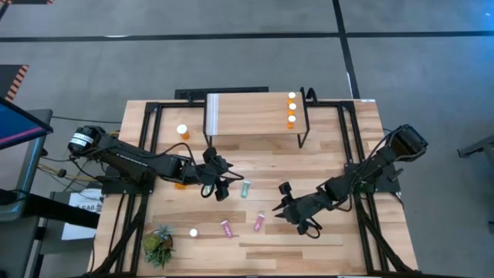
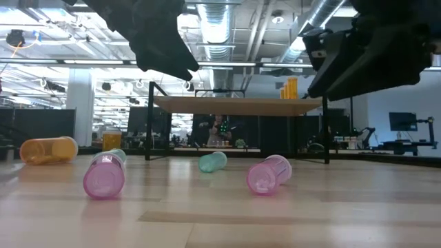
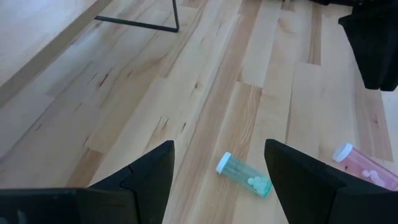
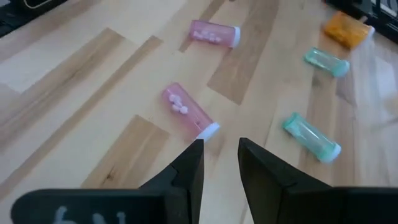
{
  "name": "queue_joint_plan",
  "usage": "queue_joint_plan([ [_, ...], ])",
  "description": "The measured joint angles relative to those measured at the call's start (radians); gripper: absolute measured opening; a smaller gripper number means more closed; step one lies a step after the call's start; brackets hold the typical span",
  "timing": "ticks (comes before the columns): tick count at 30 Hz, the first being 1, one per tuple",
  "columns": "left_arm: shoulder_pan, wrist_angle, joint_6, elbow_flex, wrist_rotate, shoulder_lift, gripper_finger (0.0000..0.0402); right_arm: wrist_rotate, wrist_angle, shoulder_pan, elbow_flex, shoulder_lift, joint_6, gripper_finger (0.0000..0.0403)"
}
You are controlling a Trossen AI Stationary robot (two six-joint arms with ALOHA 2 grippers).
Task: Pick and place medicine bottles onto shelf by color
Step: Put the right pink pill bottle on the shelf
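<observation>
The big wooden table point(image 1: 324, 255) holds everything. At its far side stands the small shelf point(image 1: 251, 112) on thin black legs. Three orange bottles point(image 1: 292, 109) with white caps stand in a row at one end of the shelf top.

The left arm reaches in over the middle of the table. The left gripper point(image 1: 222, 185) hangs above the wood with its two fingers point(image 3: 146, 180) spread wide, and nothing is in them. A teal bottle point(image 1: 245, 188) lies on its side just beside it, and in the left wrist view that bottle point(image 3: 244, 175) shows between the fingers, down on the table.

The right arm comes in from the other side. The right gripper point(image 1: 282, 210) has its fingers point(image 4: 193, 168) close together with a thin gap, and they hold nothing. A pink bottle point(image 1: 259, 223) lies flat just in front of it, cap toward the gripper.

Another pink bottle point(image 1: 227, 228) lies near that one. A second teal bottle point(image 4: 326, 62) and an orange bottle point(image 4: 348, 31) lie by the left arm.

One orange bottle point(image 1: 183, 132) stands alone to the side of the shelf. A white-capped bottle point(image 1: 194, 232) stands near the small green spiky plant point(image 1: 160, 245) at the table's front corner.
</observation>
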Motion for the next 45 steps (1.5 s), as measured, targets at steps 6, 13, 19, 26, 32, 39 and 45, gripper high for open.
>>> queue_joint_plan([
  [6, 0.000, -0.003, 0.004, 0.000, 0.004, 0.000, 0.0238, -0.063, 0.037, -0.061, -0.056, 0.000, 0.007, 0.0120],
  [13, 0.000, -0.002, 0.008, 0.000, 0.003, 0.000, 0.0238, -0.236, 0.162, -0.109, -0.075, 0.000, -0.008, 0.0120],
  [19, 0.000, 0.014, 0.008, 0.000, 0.003, 0.000, 0.0238, -0.261, 0.197, -0.120, -0.075, 0.000, -0.040, 0.0120],
  [26, 0.000, 0.021, 0.015, 0.000, 0.003, 0.000, 0.0238, -0.261, 0.309, -0.113, -0.018, 0.113, -0.043, 0.0124],
  [32, 0.000, 0.019, 0.015, 0.000, 0.015, 0.000, 0.0238, -0.273, 0.281, -0.129, 0.078, 0.263, -0.019, 0.0154],
  [39, 0.000, 0.008, 0.019, 0.000, 0.024, 0.000, 0.0238, -0.318, 0.255, -0.142, 0.108, 0.261, 0.026, 0.0218],
  [45, 0.000, 0.017, 0.019, 0.000, 0.024, 0.000, 0.0238, -0.318, 0.182, -0.157, 0.106, 0.278, 0.055, 0.0253],
])
